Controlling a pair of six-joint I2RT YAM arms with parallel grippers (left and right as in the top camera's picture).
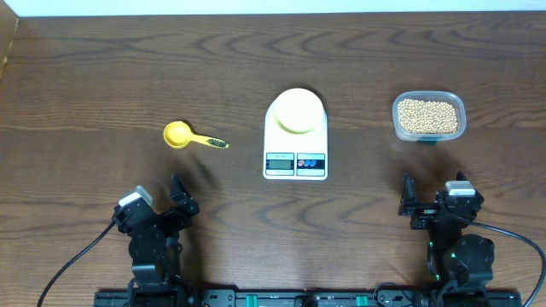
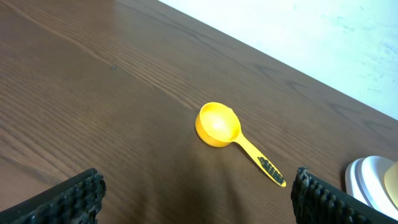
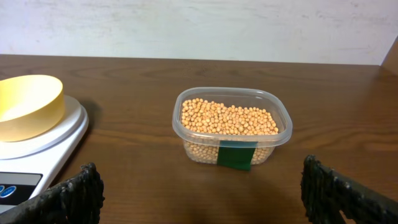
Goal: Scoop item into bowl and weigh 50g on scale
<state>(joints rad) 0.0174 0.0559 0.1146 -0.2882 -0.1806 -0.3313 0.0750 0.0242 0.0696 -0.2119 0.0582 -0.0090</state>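
The pale-yellow bowl [image 1: 298, 111] sits on the back half of the white scale [image 1: 295, 146], which stands in the middle of the wooden table [image 1: 102, 77]. The bowl looks empty, though only part of its inside shows. The beans [image 3: 229, 118] fill a clear plastic tub [image 3: 231, 91] with a green label, well to the right of the scale. A yellow scoop [image 1: 177, 134] lies to the left of the scale, empty, with its handle pointing toward the scale. The left gripper [image 2: 198, 199] is raised near the front edge, facing the scoop, jaws spread wide with nothing between them. The right gripper [image 3: 202, 193] faces the tub, equally wide apart and holding nothing
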